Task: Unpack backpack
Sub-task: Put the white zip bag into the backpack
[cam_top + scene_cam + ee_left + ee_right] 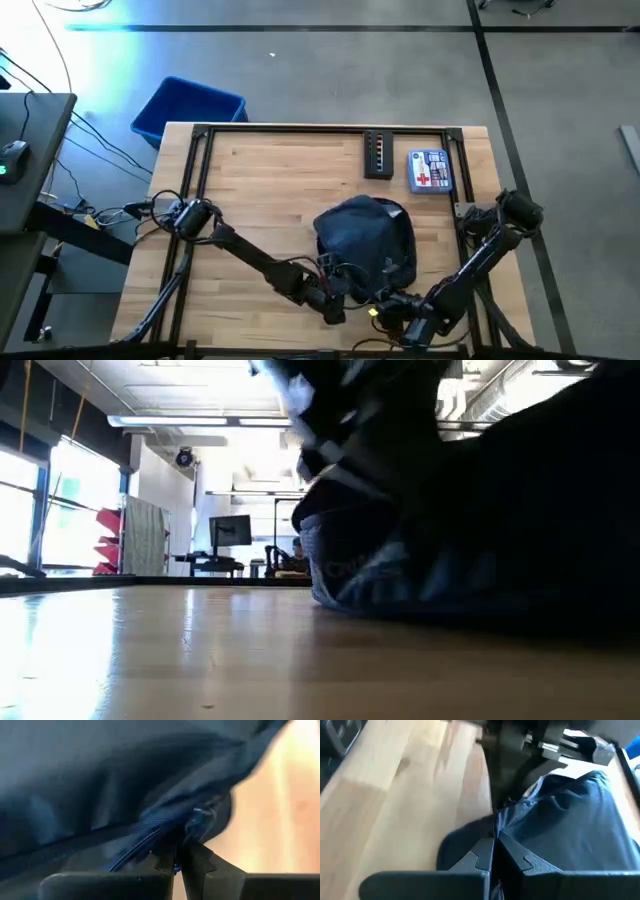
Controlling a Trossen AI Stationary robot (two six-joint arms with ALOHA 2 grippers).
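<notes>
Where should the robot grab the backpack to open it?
Probably at the zipper pull, coming in from the backpack's near edge. The zipper line runs along that edge, and the left hand is already closed right there.

wood table with a black frame round the edge. near the far edge there's a black power strip and right beside it a white and blue box with red markings. blue bin on the floor past the far left corner.
</notes>
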